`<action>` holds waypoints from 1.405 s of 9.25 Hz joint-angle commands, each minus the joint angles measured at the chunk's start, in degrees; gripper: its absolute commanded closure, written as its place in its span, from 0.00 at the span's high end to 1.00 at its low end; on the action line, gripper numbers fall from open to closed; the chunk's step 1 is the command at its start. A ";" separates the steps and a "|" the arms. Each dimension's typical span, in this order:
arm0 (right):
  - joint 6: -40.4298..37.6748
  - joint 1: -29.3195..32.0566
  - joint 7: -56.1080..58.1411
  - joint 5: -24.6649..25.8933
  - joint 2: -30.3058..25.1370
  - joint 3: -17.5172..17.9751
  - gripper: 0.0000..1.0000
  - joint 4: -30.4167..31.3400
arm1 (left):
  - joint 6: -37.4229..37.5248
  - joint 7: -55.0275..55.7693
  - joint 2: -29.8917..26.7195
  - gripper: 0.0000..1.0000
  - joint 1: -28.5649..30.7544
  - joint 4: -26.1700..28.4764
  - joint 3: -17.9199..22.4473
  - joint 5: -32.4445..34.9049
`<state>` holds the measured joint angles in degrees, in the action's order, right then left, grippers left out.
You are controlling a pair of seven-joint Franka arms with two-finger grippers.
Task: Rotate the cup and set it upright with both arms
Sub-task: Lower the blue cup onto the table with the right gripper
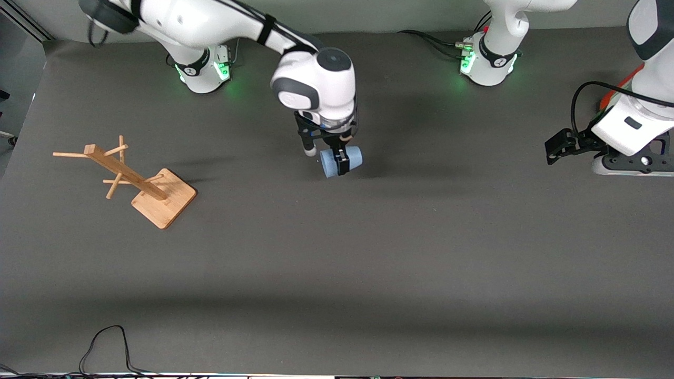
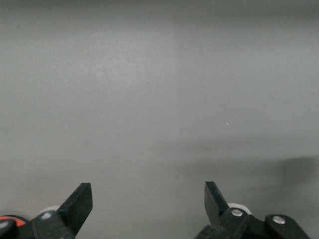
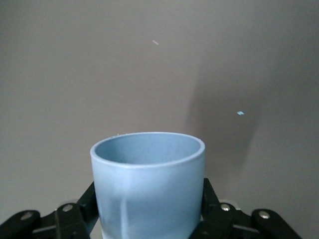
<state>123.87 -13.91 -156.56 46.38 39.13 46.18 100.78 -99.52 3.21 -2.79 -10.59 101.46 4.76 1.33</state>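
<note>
1. The right pincer [image 1: 327, 156] sits just above centre of the front frame, clamped on the cup [image 1: 341, 161] — one finger on each side of its body.
2. The cup lies on its side in that grip, over the grey desk [image 1: 337, 263]; in the right wrist view its open mouth [image 3: 147, 149] is tipped toward the camera.
3. The left pincer [image 1: 558, 147] waits at the right edge of the front frame, over the desk — its fingers [image 2: 79, 201] stand apart, holding nothing.
4. A wooden rack [image 1: 131, 179] stands at middle left of the front frame, well apart from the cup.
</note>
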 commanded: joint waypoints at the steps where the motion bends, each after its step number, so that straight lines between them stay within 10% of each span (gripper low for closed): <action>1: -0.13 -1.82 -6.29 3.10 6.38 0.31 0.71 -3.30 | 1.17 0.31 -0.11 1.00 -0.57 -0.47 0.16 -0.19; 3: -0.12 -2.00 -9.20 3.02 9.12 0.31 0.75 -4.01 | 1.26 0.22 -0.02 1.00 -0.57 -0.48 0.25 -0.19; 4: -0.12 -2.00 -10.08 3.28 9.30 0.31 1.00 -3.93 | 1.26 0.13 0.24 1.00 -0.66 -0.48 0.25 -0.19; 8: -7.55 1.41 1.45 0.92 5.88 5.82 1.00 -9.79 | 1.26 -0.49 0.33 1.00 -0.75 -0.56 0.16 -0.19; 13: -16.11 16.78 45.72 -22.60 -10.09 7.10 1.00 -14.21 | 1.17 11.41 2.51 1.00 -1.54 -2.31 -7.54 -0.19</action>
<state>109.18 -0.63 -121.20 29.55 34.34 54.50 85.54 -99.21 8.17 -2.10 -11.31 101.35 0.31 1.10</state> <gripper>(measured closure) 0.000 0.000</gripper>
